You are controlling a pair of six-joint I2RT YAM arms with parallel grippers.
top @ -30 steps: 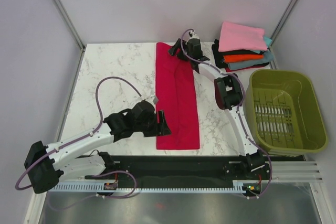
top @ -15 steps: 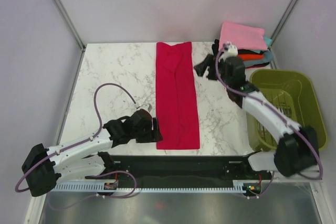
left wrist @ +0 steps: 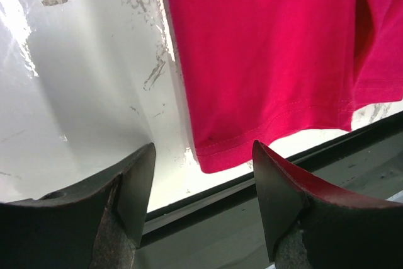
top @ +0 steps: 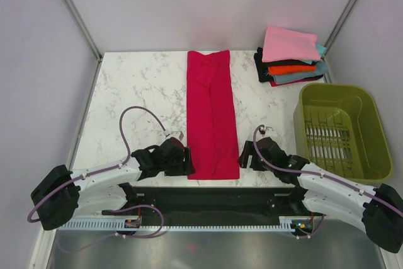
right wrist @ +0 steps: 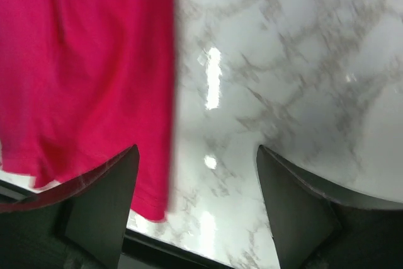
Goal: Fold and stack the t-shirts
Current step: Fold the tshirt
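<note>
The large crimson-red cloth t-shirt (top: 212,114), folded into a long narrow strip, lies flat down the middle of the white marble table (top: 138,86), from the far edge to the near edge. At its near left corner sits the left gripper (top: 187,160), jaws spread wide and holding nothing; in the wrist view the hemmed corner of the strip shows between them. At the near right corner sits the right gripper (top: 245,155), jaws likewise released, with bare marble between them and the shirt's edge by one jaw. In the far right corner is a stack of folded shirts: pink t-shirt (top: 289,43) on top, then orange (top: 291,68), teal-grey (top: 303,77) and black (top: 261,65). Just in front of the stack stands an olive-green plastic basket (top: 339,88).
</note>
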